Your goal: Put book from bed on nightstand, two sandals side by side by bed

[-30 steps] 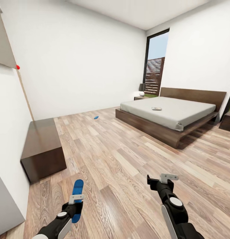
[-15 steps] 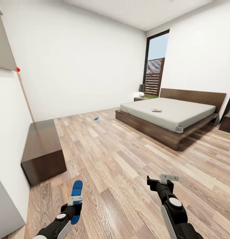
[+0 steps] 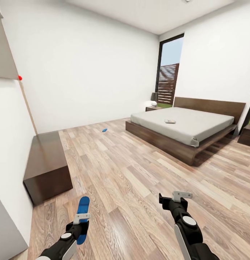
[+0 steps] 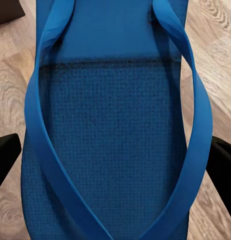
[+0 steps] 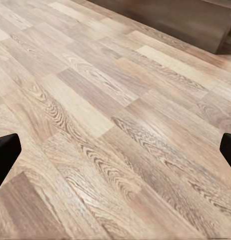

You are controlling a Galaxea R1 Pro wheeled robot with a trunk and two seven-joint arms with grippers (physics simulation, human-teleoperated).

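My left gripper (image 3: 81, 224) is shut on a bright-blue sandal (image 3: 82, 213), held low at the front left; the left wrist view has the sandal (image 4: 115, 130) close up between the dark fingers (image 4: 5, 155). The other sandal (image 3: 104, 129) lies far off on the floor near the back wall. The book (image 3: 170, 121) rests on the grey mattress of the bed (image 3: 182, 126). One nightstand (image 3: 153, 107) stands beyond the bed by the window, another nightstand (image 3: 248, 133) at the right edge. My right gripper (image 3: 171, 199) is open and empty, with its fingertips (image 5: 5, 152) wide apart over bare planks.
A low dark-brown cabinet (image 3: 46, 164) stands against the left wall. A lamp (image 3: 154, 96) sits on the far nightstand. A white wall panel (image 3: 5, 227) is close at the lower left. Wood-plank floor stretches between me and the bed.
The whole view has shifted slightly, so the camera moved a little backward or tilted. Both arms keep their poses, and the sandal stays in my left gripper.
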